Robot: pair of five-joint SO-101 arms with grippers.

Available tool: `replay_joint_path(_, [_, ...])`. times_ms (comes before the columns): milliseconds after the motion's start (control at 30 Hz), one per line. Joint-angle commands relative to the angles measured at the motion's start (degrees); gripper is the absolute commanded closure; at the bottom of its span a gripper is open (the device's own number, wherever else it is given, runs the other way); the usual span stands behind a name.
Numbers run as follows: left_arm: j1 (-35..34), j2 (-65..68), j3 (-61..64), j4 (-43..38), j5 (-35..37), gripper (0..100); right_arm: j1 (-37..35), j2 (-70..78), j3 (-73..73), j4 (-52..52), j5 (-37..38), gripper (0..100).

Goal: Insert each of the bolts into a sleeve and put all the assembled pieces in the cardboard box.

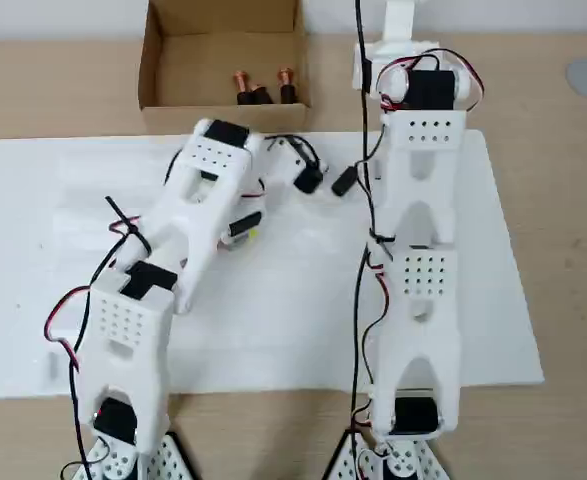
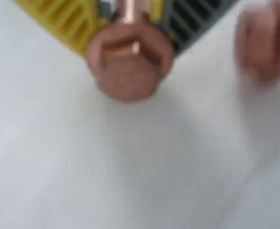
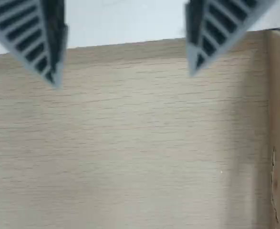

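The wooden table (image 1: 563, 200) carries a white sheet (image 1: 303, 300), with the cardboard box (image 1: 153, 60) just beyond the sheet's far edge. The right arm (image 1: 423, 250) stretches straight past that edge. Its right gripper (image 3: 124, 77) is spread wide over bare wood beside the box wall. The left arm (image 1: 173, 240) bends over the sheet, and its left gripper (image 2: 130, 33) clamps a copper bolt (image 2: 128, 67), with a blurred copper piece (image 2: 263, 40) lying near. An assembled piece (image 1: 241, 88) and a second one (image 1: 286, 84) rest in the box

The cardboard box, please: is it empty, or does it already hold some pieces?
Not empty. The cardboard box holds at least two copper-topped pieces by its near wall.
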Motion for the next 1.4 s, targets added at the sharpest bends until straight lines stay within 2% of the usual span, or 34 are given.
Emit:
replay_joint_path(0, [0.7,-7.9,-11.0,3.8,4.5,99,0.6,-5.4,-2.6,4.2,-3.7,78.9])
replay_joint_path(167, [0.8,-15.3,-15.2,6.2,12.6,99,0.6,-5.2,-2.5,16.4,-15.9,78.9])
replay_joint_path(267, [0.7,-21.0,-13.2,6.2,17.8,99,0.9,-5.4,-1.5,17.7,-22.8,78.9])
replay_joint_path(400, [1.3,-30.7,-7.3,6.2,22.6,99,0.7,-5.5,3.3,17.7,-24.6,79.0])
replay_joint_path(600, [3.2,-47.0,7.7,6.1,24.2,99,1.0,-7.3,15.6,17.8,-30.9,79.0])
replay_joint_path(767, [3.1,-59.6,19.3,3.3,24.1,99,0.4,-9.4,30.9,17.3,-33.1,79.0])
replay_joint_path(867, [3.2,-66.0,26.4,0.3,24.1,99,-0.4,-8.6,34.5,16.4,-33.7,79.0])
replay_joint_path(1000, [3.3,-72.9,34.5,-3.2,24.4,99,-1.0,-7.1,34.4,14.2,-33.7,79.0])
replay_joint_path(1367, [3.3,-81.0,41.8,-3.2,24.4,99,-6.2,-6.6,28.2,14.3,-33.8,79.0])
